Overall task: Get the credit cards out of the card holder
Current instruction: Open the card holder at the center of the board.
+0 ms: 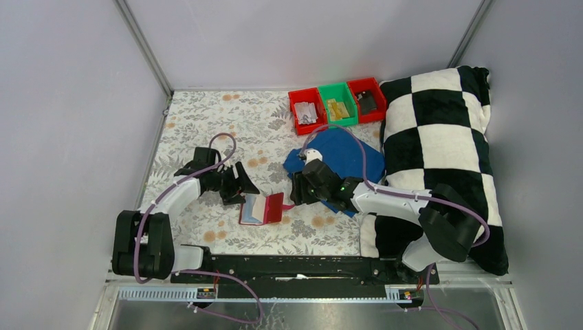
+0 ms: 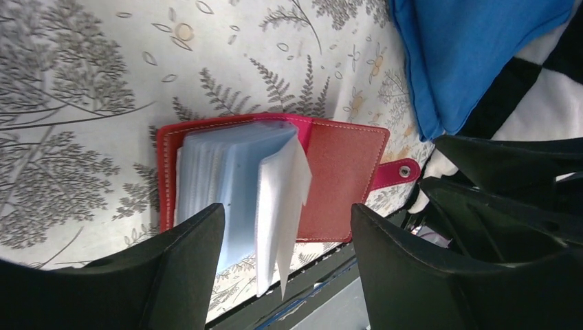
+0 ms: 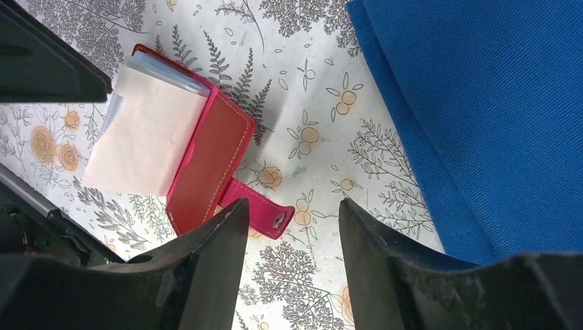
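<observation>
A floral tablecloth [image 1: 206, 124] covers the table. From left: the left gripper [image 1: 239, 189], fingers apart and empty; the card holder [image 1: 262, 208], lying open between the arms; the right gripper [image 1: 297, 189], likewise apart and empty. The holder appears light, its clear sleeves [image 2: 234, 179] floppy and slippery, so it is best pinned by its stiffer red cover [image 2: 340, 179].

Left gripper [image 1: 239, 187] spread wide just left of card holder [image 1: 262, 208]; right gripper [image 1: 297, 190] (also spread, empty) just right of it.
</observation>
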Tool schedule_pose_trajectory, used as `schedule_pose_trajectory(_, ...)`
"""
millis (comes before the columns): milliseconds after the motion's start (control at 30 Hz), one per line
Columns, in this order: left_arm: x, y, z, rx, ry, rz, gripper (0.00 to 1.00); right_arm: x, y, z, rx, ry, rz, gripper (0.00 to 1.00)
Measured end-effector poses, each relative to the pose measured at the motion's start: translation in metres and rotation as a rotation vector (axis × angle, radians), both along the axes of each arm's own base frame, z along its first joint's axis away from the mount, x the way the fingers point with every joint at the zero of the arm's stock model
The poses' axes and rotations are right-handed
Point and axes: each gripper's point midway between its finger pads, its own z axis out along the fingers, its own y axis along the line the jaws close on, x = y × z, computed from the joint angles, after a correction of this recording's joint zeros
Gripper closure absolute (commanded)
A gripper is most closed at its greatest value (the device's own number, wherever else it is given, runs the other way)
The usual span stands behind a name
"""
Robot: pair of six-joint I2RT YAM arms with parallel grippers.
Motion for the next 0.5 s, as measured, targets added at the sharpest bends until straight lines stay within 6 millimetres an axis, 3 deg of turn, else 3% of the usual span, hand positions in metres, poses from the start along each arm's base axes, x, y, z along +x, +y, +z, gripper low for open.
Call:
schedule_pose_trajectory(267, 0.000, -0.010, 0.006, -0.007, -0.018, -0.046, 0.28, 0.000, -0.007, 0.006, -0.006, -0.006, -0.029, 0.40)
schedule_pose_trajectory(500, -0.007, -0.029, -0.001, -0.009, 0.007, -0.107, 0.28, 0.005, -0.010, 0.024, 0.030, -0.031, -0.062, 0.40)
